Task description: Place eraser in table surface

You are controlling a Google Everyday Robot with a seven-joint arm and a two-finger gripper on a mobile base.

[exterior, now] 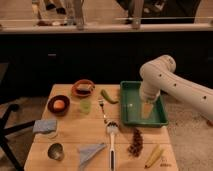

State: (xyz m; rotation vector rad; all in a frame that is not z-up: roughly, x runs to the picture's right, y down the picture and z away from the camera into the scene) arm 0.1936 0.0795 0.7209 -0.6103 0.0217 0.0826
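The eraser [84, 88] is seen lying in an orange bowl [75, 93], upper centre-left of the table surface [75, 132], apparently awaiting pickup. The gripper [146, 110] is held spread and empty over the green tray [122, 102] at right, well apart.

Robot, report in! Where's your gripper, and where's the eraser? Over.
Gripper open, over the green tray. Eraser in the orange bowl, untouched. Green pepper lies between them.

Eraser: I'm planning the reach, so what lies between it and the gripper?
Camera view: a green pepper and the green tray's left wall, between the eraser in its bowl and the gripper above the tray.
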